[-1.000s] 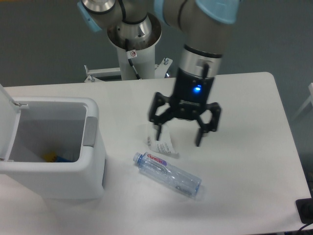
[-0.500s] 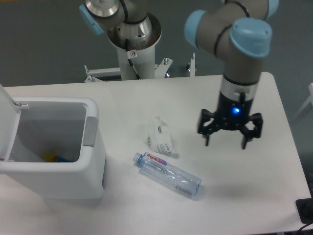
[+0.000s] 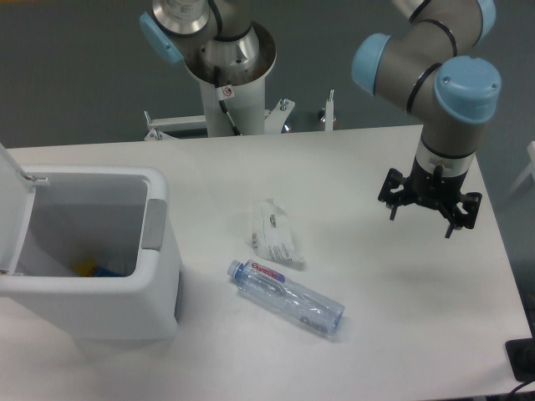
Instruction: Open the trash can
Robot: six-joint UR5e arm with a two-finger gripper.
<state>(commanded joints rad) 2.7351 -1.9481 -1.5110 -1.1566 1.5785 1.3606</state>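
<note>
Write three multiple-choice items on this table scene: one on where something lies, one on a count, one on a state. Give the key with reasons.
1. Where does the clear plastic bottle lie?
A. inside the trash can
B. on the table, right of the trash can
C. in the pincer

2. How many loose items lie on the table outside the bin?
A. two
B. four
C. none

3. What state is the trash can in?
A. lid shut
B. tipped over
C. lid up, inside showing

Key:
1 B, the bottle lies flat on the table beside the bin.
2 A, only the bottle and the crumpled white wrapper.
3 C, the lid stands raised at the left and the interior is visible; the pincer hovers open, far right.
</note>
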